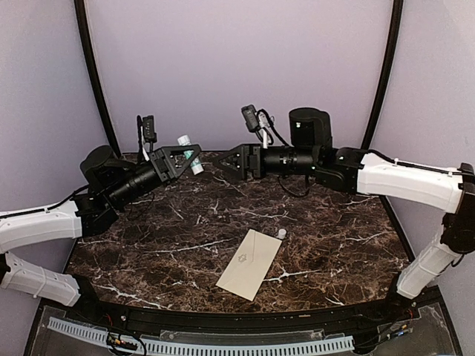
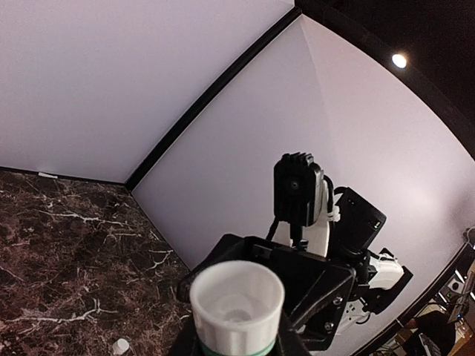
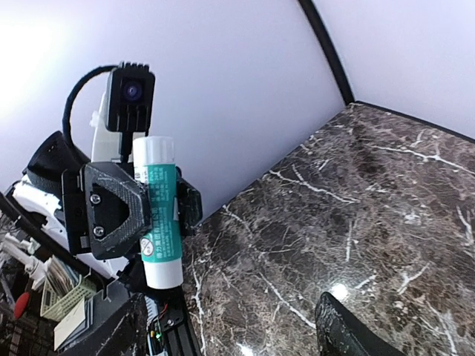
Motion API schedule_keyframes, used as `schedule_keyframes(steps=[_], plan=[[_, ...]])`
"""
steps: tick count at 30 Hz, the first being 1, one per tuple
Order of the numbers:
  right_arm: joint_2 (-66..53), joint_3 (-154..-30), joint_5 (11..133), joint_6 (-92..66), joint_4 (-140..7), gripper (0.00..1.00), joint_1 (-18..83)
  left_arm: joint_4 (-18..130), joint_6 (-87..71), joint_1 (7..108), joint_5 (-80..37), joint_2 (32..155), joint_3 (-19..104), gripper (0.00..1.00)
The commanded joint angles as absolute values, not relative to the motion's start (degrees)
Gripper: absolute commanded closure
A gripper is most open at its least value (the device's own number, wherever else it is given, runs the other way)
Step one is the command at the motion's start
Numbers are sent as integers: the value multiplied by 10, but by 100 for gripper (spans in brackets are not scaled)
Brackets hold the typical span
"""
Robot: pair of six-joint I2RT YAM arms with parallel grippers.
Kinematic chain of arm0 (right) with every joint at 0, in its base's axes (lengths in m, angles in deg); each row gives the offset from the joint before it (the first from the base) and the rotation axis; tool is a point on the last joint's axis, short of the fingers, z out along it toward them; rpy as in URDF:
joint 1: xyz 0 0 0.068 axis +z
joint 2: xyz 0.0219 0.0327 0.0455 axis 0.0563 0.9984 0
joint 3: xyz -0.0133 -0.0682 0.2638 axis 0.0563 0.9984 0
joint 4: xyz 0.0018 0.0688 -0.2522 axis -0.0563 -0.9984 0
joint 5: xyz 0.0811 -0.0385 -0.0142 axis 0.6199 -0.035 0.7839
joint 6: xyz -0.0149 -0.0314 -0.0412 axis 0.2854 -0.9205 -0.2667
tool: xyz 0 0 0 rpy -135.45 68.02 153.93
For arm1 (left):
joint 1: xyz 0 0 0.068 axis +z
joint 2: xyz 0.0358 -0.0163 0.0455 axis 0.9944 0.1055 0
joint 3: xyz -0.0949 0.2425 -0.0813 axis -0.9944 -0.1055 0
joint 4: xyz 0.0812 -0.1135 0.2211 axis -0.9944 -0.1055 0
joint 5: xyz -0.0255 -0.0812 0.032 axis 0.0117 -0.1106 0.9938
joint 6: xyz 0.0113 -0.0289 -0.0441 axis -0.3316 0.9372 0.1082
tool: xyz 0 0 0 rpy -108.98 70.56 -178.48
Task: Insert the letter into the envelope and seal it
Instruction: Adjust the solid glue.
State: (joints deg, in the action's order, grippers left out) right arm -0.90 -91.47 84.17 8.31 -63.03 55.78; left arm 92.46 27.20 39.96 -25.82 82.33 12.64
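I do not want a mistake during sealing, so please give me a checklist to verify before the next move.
1. White and teal glue stick gripped by left end effector: ok.
2. Stick uncapped: ok; small white cap lies on dark marble table.
3. Right end effector open, empty: ok.
4. Long cream-yellow paper envelope lying flat, uncovered: ok.
5. Letter inside envelope: cannot tell; no sheet visible.
6. Flap open for gluing: cannot tell.
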Motion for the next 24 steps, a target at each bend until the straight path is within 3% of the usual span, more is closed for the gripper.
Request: schedule_keyframes(steps=[1, 24], plan=[[25, -941, 919, 84, -554, 28, 576, 962, 269, 389, -275, 818, 146, 98], [98, -1011, 1017, 73, -546, 63, 598, 969, 272, 381, -276, 818, 145, 98]])
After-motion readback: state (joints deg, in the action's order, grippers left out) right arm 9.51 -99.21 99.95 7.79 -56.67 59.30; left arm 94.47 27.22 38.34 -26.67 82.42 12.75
